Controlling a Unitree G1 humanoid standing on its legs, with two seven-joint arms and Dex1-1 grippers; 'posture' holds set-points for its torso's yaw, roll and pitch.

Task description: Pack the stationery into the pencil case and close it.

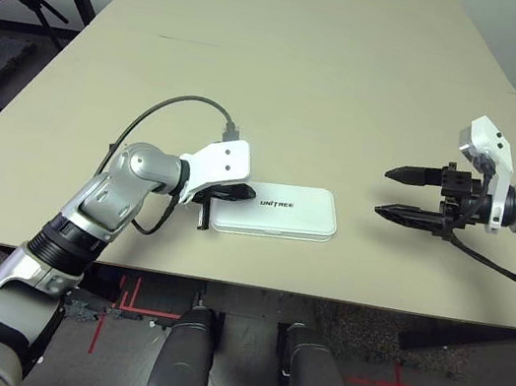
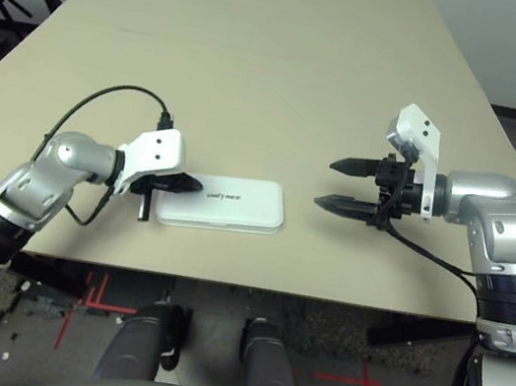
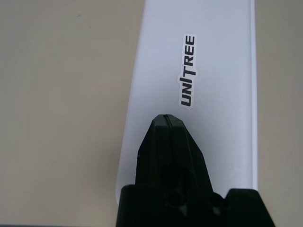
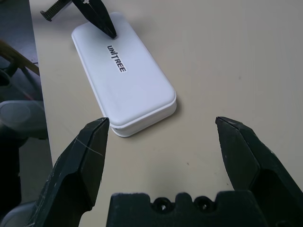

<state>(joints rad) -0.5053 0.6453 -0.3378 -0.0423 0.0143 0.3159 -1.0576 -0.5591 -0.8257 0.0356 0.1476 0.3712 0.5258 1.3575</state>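
Two grippers flank the white pencil case [image 1: 275,209], lid down at centre frame: left gripper [image 1: 235,191], fingers together, presses its near end; right gripper [image 1: 403,194] hovers wide open, empty. Closing looks done; releasing should follow.

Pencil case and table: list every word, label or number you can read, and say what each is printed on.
"UNITREE": dark capital letters on the closed lid of the white pencil case, near the middle.
No other text, number or sign can be read on the table or on the right hand.
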